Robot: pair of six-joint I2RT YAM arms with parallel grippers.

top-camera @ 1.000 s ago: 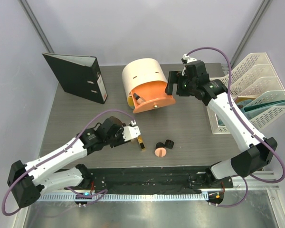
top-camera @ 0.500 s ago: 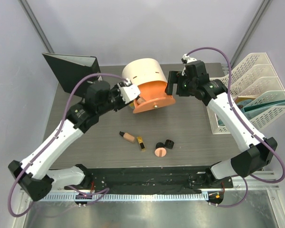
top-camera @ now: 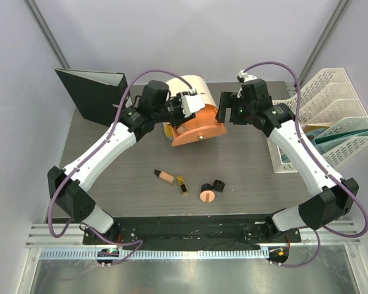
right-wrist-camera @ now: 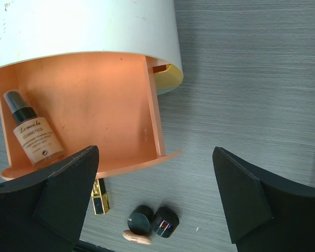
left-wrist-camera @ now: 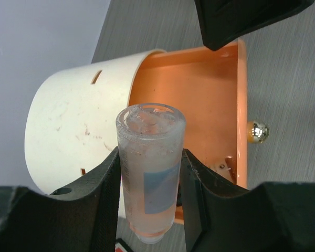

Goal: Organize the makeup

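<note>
Now: my left pincer (top-camera: pixel 190 103) is clenched on the clear tube (left-wrist-camera: pixel 149 173), a frosted plastic cylinder seated between both fingers, over the smooth orange drawer (right-wrist-camera: pixel 94 100) of the cream cylindrical box (left-wrist-camera: pixel 73 121). A peach bottle (right-wrist-camera: pixel 34 139) lies inside. My right pincer (right-wrist-camera: pixel 155 181) hangs released above the grey woodgrain table (top-camera: pixel 251 165).
</note>
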